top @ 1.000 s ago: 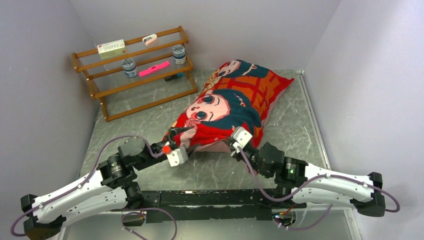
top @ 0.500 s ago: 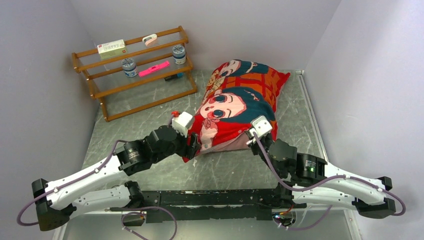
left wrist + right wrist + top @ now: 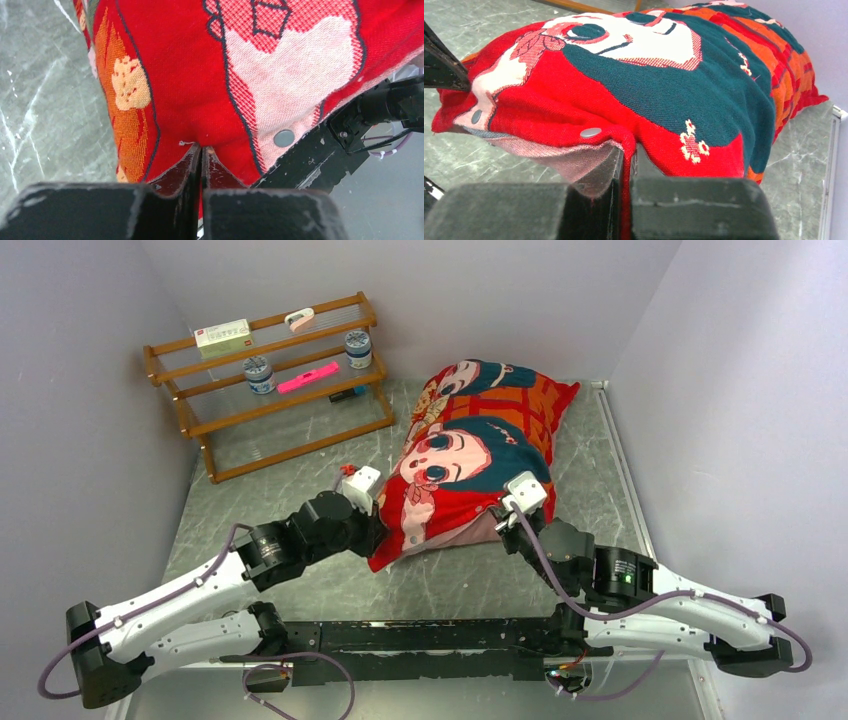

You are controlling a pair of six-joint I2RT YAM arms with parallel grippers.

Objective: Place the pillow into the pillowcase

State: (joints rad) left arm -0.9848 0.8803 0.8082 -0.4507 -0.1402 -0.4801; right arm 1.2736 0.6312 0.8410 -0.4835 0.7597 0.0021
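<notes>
Grey marbled table (image 3: 260, 505) underneath: the left gripper (image 3: 201, 152) is pressed together on the open hem of the pillowcase (image 3: 200, 85), and the right gripper (image 3: 626, 152) pinches the same hem beside a snap button (image 3: 590, 132). The plump case lies mid-table. The pillow is hidden, apparently inside. This looks like the finishing stage; next, draw the hem fully over.

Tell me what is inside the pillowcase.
The pillowcase bulges as if stuffed, but its own fabric hides whatever fills it. At the near opening only the pale pink lining shows.

Grey marbled table (image 3: 440, 585), stuffed pillowcase (image 3: 470, 455) mid-right, wooden rack (image 3: 270, 390) back-left
</notes>
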